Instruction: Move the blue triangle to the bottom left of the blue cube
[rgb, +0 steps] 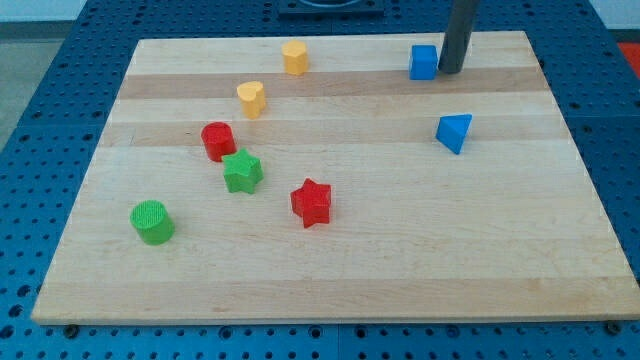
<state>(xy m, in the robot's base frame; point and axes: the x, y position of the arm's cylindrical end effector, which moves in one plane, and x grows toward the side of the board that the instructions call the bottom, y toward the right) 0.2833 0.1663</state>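
Note:
The blue cube (423, 62) sits near the board's top edge, right of centre. The blue triangle (454, 132) lies below it and slightly to the view's right, a clear gap apart. My tip (450, 71) is the lower end of the dark rod and rests just to the right of the blue cube, close to or touching its side. It is above the blue triangle in the view.
A yellow hexagon (295, 57) and a yellow heart (251, 98) lie at top centre. A red cylinder (218, 141), a green star (242, 171), a red star (312, 203) and a green cylinder (152, 221) lie on the left half of the wooden board (480, 250).

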